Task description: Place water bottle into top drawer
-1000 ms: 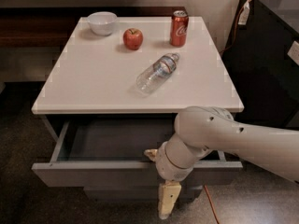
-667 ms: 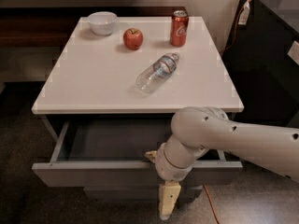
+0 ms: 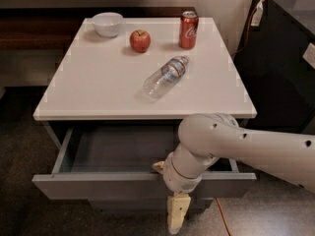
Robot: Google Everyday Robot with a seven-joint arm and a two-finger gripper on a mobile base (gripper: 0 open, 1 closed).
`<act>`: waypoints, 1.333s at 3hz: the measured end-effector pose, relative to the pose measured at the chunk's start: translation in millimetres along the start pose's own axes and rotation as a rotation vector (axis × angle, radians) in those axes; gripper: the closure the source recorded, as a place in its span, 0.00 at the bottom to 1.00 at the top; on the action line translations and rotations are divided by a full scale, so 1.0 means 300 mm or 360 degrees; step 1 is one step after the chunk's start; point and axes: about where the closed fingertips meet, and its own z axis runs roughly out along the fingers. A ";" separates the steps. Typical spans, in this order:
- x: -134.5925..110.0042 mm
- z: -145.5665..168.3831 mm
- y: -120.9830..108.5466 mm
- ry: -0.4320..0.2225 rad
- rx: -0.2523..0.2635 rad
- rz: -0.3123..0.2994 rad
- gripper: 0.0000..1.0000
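Clear ribbed plastic water bottle [image 3: 165,76] lies on its side on the white surface [image 3: 98,87], up and beyond the tool [image 3: 177,214], its cap slanting away toward a red can [image 3: 188,30] with white Coca-Cola script. The open grey top drawer [image 3: 118,154] lies between. The tool hangs before the drawer front; apart or together, I cannot tell.

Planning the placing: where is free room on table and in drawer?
Table: bare left of water bottle, in front of bowl. Top drawer: left half bare; arm covers its right, claw hangs before its front. Crowded: around apple and soda can.
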 end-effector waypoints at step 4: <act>-0.031 0.031 0.157 0.0035 -0.0065 -0.0053 0.87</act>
